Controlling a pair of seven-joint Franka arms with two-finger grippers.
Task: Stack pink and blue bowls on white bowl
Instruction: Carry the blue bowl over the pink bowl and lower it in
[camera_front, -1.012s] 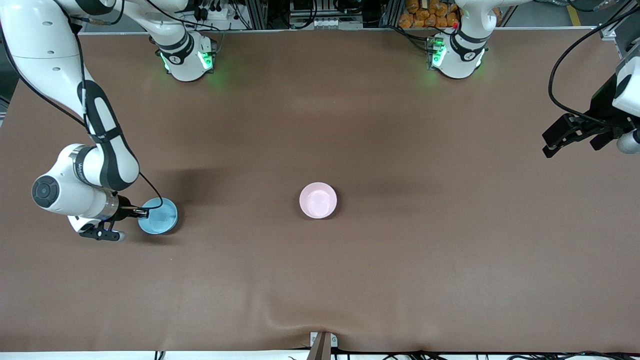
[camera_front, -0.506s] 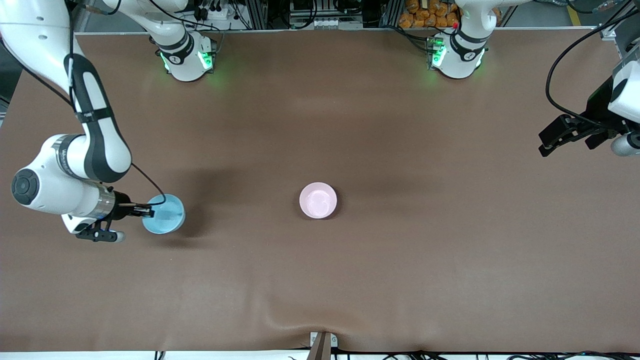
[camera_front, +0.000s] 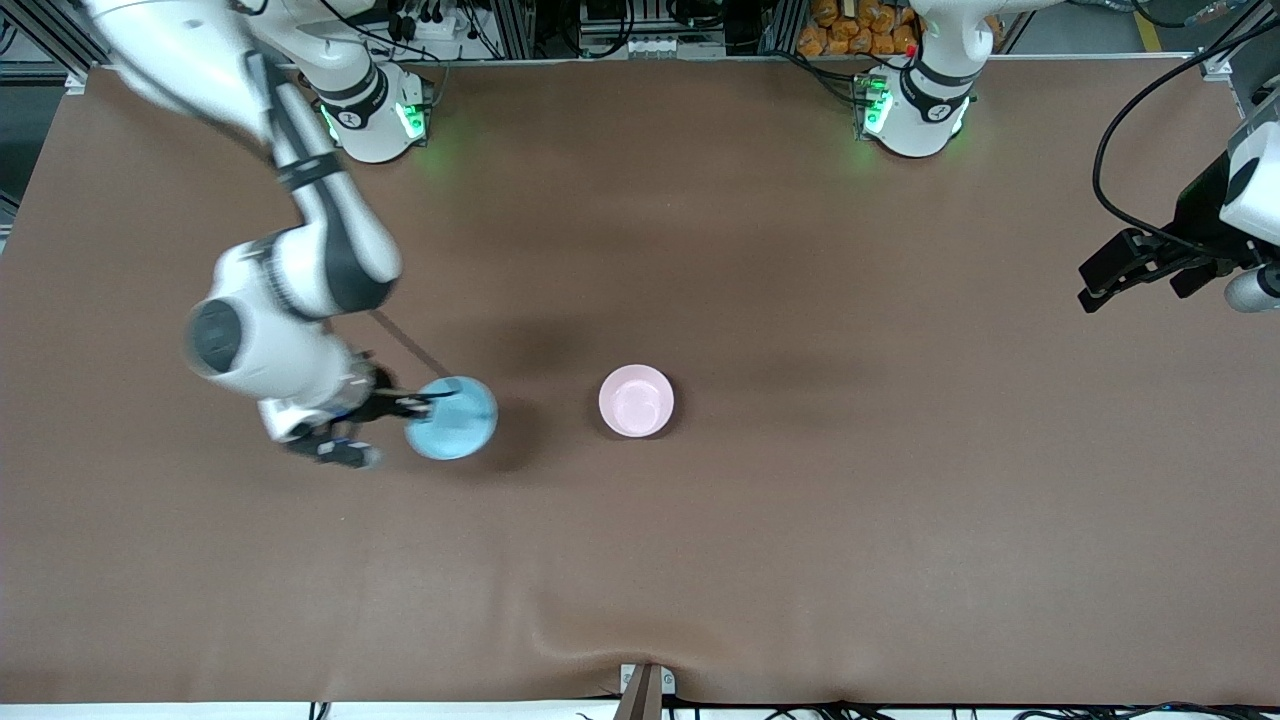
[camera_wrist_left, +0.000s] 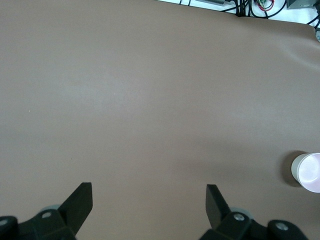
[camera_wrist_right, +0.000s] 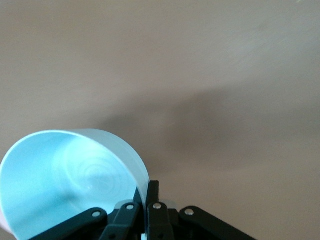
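My right gripper (camera_front: 418, 403) is shut on the rim of the light blue bowl (camera_front: 455, 420) and holds it tilted above the table, between the right arm's end and the middle. In the right wrist view the fingers (camera_wrist_right: 152, 192) pinch the blue bowl's wall (camera_wrist_right: 65, 180). The pale pink bowl (camera_front: 636, 400) sits upright at the table's middle and also shows in the left wrist view (camera_wrist_left: 309, 172). No separate white bowl shows. My left gripper (camera_front: 1100, 285) is open and empty, waiting over the left arm's end of the table; it also shows in the left wrist view (camera_wrist_left: 150, 195).
The brown table cover (camera_front: 760, 250) has a raised wrinkle (camera_front: 590, 625) near the edge closest to the front camera. The two arm bases stand at the table's robot edge.
My right arm has lifted the blue bowl and carried it toward the pink bowl at the table's middle. The left arm has hardly moved.
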